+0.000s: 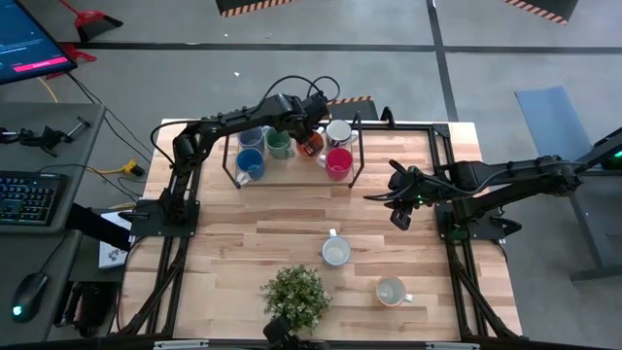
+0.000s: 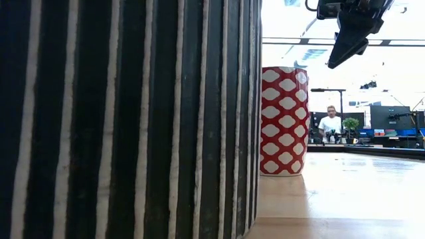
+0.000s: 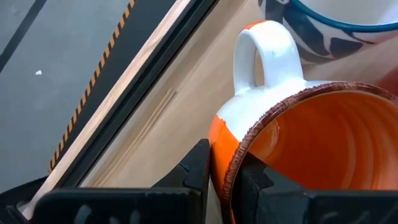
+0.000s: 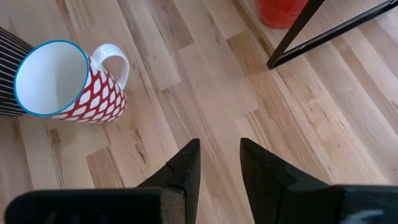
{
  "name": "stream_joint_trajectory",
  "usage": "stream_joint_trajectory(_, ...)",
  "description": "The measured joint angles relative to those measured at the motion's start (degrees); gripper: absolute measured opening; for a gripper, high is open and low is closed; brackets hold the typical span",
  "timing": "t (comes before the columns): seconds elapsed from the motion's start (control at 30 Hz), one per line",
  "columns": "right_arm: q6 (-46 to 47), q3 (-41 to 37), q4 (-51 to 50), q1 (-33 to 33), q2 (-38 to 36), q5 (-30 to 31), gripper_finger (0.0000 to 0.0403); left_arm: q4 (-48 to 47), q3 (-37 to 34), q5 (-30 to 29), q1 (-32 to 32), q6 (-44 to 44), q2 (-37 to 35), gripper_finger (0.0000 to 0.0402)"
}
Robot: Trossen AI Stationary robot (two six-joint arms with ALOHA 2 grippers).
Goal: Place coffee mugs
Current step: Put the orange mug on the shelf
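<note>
My left gripper (image 1: 313, 143) reaches to the table's far side and is shut on the orange mug (image 1: 311, 148) with a white handle (image 3: 261, 56). That mug is among the grey-blue (image 1: 251, 138), blue (image 1: 250, 163), green (image 1: 279, 146), white (image 1: 338, 131) and red (image 1: 338, 162) mugs inside a black frame (image 1: 233, 175). Nearer, a red-and-white patterned mug (image 1: 335, 253) and a cream mug (image 1: 391, 291) stand upright on the wood. My right gripper (image 1: 397, 204) hovers open over bare table, right of the patterned mug (image 4: 68, 81). My left gripper (image 3: 224, 163) pinches the orange mug's wall at the rim (image 3: 239, 155), next to the handle, with one finger (image 3: 196, 174) outside and the other (image 3: 264, 186) inside. The mug looks tilted in the hold. Whether its base is on the table I cannot tell.
A leafy plant (image 1: 296, 297) in a striped pot (image 2: 126, 119) stands at the near edge, beside the patterned mug (image 2: 284, 119). The black frame's leg (image 4: 298, 37) rises near the red mug (image 4: 283, 11). Bare wood lies across the table's middle (image 1: 262, 228). A person (image 2: 330, 123) stands far behind.
</note>
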Motion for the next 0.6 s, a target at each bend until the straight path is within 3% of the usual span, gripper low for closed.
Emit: stream_joint_trajectory(0.6,1.45,0.0,-0.01,0.0,0.0,0.07,0.0092,0.03,0.0,1.14,0.09,2.28,-0.02,0.0031)
